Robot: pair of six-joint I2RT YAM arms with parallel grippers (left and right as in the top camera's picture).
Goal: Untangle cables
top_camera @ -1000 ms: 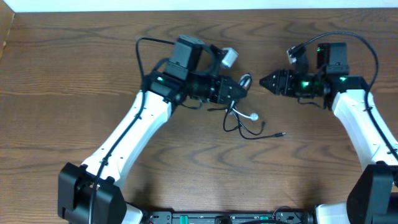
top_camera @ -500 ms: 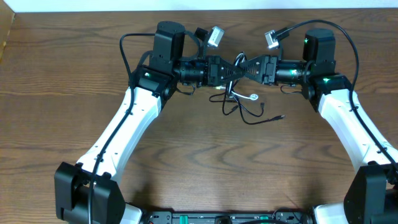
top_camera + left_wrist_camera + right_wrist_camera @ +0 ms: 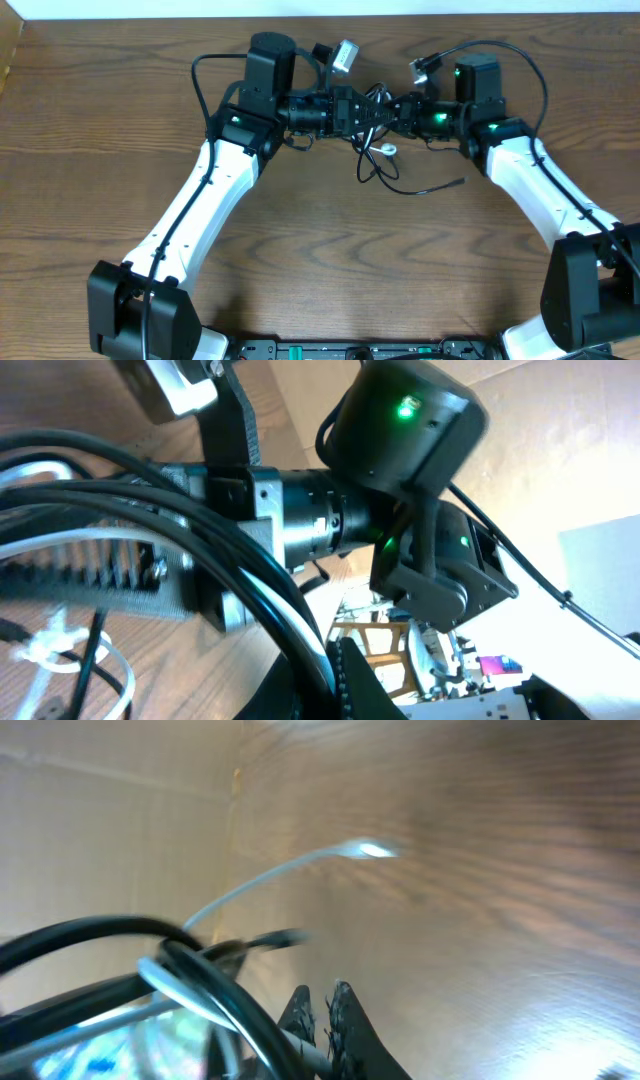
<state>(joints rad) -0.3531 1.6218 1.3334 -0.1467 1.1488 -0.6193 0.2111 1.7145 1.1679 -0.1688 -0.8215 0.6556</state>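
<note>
R wrist view blurred; fingers (image 3: 345,1025) cut by edge; grip on cables (image 3: 384,150) hidden.

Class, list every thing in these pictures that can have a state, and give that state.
left gripper: shut on the cables.
right gripper: shut at the same bundle; grip unclear.
black cable: tangled, plug end hanging in the air.
white cable: tangled with the black one.
</note>
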